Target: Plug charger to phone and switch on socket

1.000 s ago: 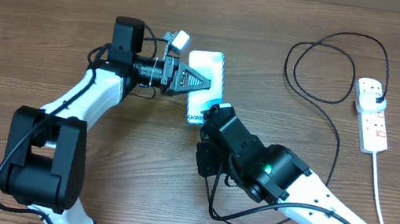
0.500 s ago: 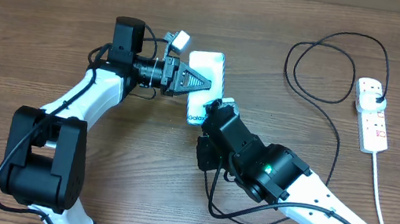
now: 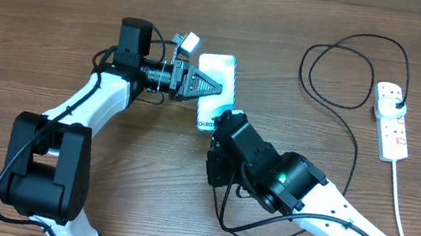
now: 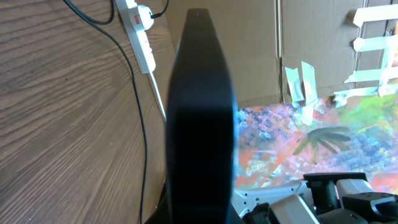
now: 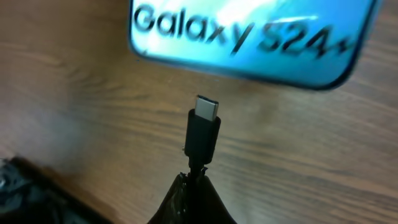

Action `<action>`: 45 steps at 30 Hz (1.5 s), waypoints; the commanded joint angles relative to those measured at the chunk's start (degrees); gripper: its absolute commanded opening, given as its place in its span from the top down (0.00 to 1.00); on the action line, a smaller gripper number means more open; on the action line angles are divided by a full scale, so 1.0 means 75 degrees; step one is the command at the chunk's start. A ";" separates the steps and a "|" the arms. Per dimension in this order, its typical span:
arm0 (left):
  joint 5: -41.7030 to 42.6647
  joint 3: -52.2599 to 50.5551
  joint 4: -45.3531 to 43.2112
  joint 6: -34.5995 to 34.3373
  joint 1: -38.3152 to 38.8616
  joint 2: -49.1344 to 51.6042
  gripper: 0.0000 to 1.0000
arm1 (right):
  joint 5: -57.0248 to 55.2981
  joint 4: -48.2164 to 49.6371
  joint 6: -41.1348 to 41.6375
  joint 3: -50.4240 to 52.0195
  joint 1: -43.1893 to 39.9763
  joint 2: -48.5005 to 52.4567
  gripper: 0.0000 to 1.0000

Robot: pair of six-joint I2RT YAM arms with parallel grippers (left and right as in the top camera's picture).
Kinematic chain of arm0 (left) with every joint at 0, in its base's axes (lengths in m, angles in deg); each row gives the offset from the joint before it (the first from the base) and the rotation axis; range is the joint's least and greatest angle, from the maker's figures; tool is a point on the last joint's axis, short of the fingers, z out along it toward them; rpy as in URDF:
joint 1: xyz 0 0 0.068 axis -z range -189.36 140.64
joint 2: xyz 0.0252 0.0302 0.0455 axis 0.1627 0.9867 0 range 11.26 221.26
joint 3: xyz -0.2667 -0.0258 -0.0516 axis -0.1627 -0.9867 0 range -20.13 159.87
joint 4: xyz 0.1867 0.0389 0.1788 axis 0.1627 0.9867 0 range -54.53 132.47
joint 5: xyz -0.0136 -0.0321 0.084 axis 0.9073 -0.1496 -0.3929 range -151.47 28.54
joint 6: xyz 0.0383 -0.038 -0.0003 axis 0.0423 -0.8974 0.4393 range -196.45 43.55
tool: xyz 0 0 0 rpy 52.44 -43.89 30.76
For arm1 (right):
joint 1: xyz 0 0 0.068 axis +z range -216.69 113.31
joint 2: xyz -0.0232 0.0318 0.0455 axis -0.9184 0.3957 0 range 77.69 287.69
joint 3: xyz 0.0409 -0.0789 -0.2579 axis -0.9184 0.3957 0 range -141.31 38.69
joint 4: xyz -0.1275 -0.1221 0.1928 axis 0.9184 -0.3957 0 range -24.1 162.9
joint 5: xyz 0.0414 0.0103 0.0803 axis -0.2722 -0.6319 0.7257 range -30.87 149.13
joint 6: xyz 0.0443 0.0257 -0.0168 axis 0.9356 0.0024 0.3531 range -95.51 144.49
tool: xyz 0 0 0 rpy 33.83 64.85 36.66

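Observation:
The phone [image 3: 223, 67] lies on the wooden table, light blue screen up, with dark text at its near end. My left gripper [image 3: 215, 88] reaches in from the left and is shut on the phone's middle; its dark finger [image 4: 200, 124] fills the left wrist view. My right gripper [image 3: 225, 120] is shut on the charger's connector [image 5: 203, 134]. The metal tip points at the phone's bottom edge [image 5: 249, 37], a small gap away. The charger's black cable [image 3: 354, 148] loops to its plug [image 3: 398, 99] in the white socket [image 3: 391, 128] at far right.
The socket's thick white cord [image 3: 400, 205] runs toward the front right edge. The socket [image 4: 142, 37] and black cable [image 4: 134, 93] also show in the left wrist view, with a cardboard wall behind. The cable passes under my right arm [image 3: 300, 190].
My right gripper with the connector has shifted only slightly by the phone's bottom edge. The left gripper and the phone have not moved.

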 commanded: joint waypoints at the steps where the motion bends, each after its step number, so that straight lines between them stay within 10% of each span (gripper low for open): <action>1: 0.0134 0.0108 -0.0035 0.0061 0.0035 -0.0009 0.96 | 0.0356 0.0058 -0.0163 -0.0245 -0.0017 -0.0020 0.96; 45: 0.0933 0.0108 -0.0079 0.0554 0.0055 -0.0009 0.96 | -0.0329 0.0210 -0.0458 -0.0245 -0.0017 -0.0006 0.96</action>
